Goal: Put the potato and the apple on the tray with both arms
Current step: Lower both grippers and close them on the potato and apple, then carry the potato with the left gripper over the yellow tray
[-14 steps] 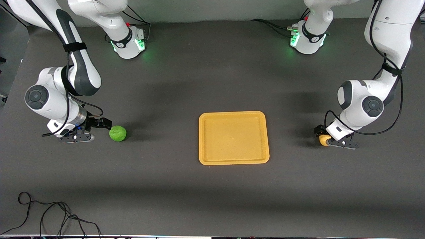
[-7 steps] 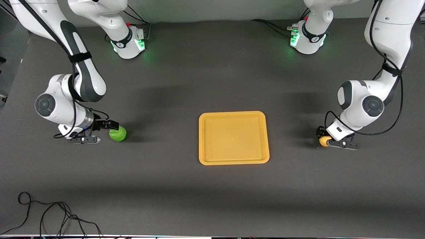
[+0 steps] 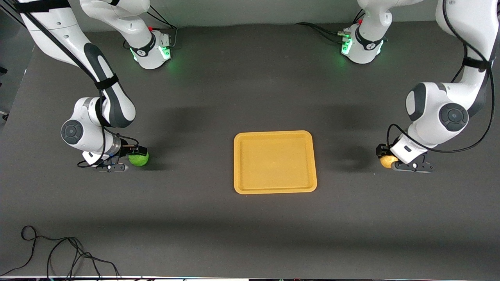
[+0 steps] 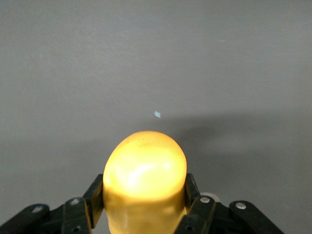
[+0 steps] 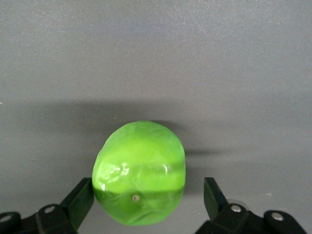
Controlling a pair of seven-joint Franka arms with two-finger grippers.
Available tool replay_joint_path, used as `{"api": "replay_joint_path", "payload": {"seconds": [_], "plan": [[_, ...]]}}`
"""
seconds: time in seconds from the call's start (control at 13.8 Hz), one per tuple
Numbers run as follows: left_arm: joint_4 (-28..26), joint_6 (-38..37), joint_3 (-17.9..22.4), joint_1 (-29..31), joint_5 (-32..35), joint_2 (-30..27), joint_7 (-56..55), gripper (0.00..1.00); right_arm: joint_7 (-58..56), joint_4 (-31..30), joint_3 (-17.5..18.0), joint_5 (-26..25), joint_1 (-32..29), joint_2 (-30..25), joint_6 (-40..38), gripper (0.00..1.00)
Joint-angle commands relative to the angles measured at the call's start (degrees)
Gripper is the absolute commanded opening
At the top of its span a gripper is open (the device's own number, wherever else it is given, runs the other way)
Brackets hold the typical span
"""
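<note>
The green apple point(image 3: 140, 160) sits on the dark table toward the right arm's end. My right gripper point(image 3: 133, 157) is low at the table and open, with one finger on each side of the apple point(image 5: 139, 178). A gap shows at one finger. My left gripper point(image 3: 387, 160) is shut on the yellow-orange potato point(image 3: 386, 161) toward the left arm's end. The potato point(image 4: 145, 165) is clamped between both fingers in the left wrist view. The yellow-orange tray point(image 3: 239, 164) lies flat in the middle of the table, with nothing on it.
The two green-lit arm bases point(image 3: 152, 50) point(image 3: 361, 47) stand farthest from the front camera. A black cable point(image 3: 58, 253) loops near the front edge at the right arm's end. Bare table lies between each fruit and the tray.
My right gripper slid toward the apple until its fingers straddle it. My left gripper, holding the potato, shifted slightly toward the left arm's end of the table.
</note>
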Motion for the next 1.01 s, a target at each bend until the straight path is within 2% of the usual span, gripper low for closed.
{"api": "replay_joint_path", "payload": {"seconds": [0.0, 0.14, 0.22, 0.29, 0.36, 0.43, 0.51, 0.58, 0.65, 0.72, 0.94], "plan": [[5.37, -10.05, -5.20, -1.01, -0.10, -2.32, -10.02, 0.30, -1.11, -0.06, -0.18, 1.60, 0.23, 1.24, 2.39, 1.00], [9.24, -13.23, -9.59, -1.10, -0.19, -1.45, -16.70, 0.23, -0.85, 0.20, -0.18, 1.61, 0.14, 1.86, 3.10, 0.99], [9.70, -13.33, -12.05, -1.10, -0.19, -1.27, -20.39, 0.20, -0.59, 0.29, -0.18, 1.61, 0.14, 2.04, 3.10, 0.94], [9.87, -13.07, -14.34, -1.18, -0.19, -0.66, -23.82, 0.15, -0.41, 0.46, -0.18, 1.61, 0.14, 2.04, 3.10, 0.87], [10.22, -12.37, -15.75, -1.88, -0.10, 0.31, -26.55, 0.08, -0.32, 0.73, -0.18, 1.61, 0.14, 2.12, 3.10, 0.72], [11.36, -12.28, -16.11, -3.63, 0.33, 1.79, -29.37, 0.02, -0.32, 1.25, -0.18, 1.61, 0.05, 2.21, 2.75, 0.66], [12.76, -12.37, -16.03, -5.91, 0.86, 3.46, -32.09, 0.00, -0.23, 1.26, -0.09, 1.61, 0.14, 1.78, 2.40, 0.65], [14.34, -12.28, -15.94, -7.76, 1.65, 5.31, -34.64, 0.00, -0.06, 1.34, 0.00, 1.61, 0.23, 0.90, 1.18, 0.57], [16.19, -12.37, -16.03, -9.43, 3.31, 7.59, -37.28, 0.00, 1.16, 2.39, 0.00, 1.69, 0.40, -0.67, -2.14, 0.46], [17.77, -12.37, -16.03, -10.66, 4.80, 9.70, -39.91, 0.00, 2.83, 4.49, 0.09, 1.69, 0.49, -1.38, -6.27, 0.41], [20.33, -12.02, -15.94, -14.36, 9.98, 15.68, -45.11, 0.00, 3.28, 13.53, 0.09, 1.69, 0.49, -2.36, -19.62, 0.39]]}}
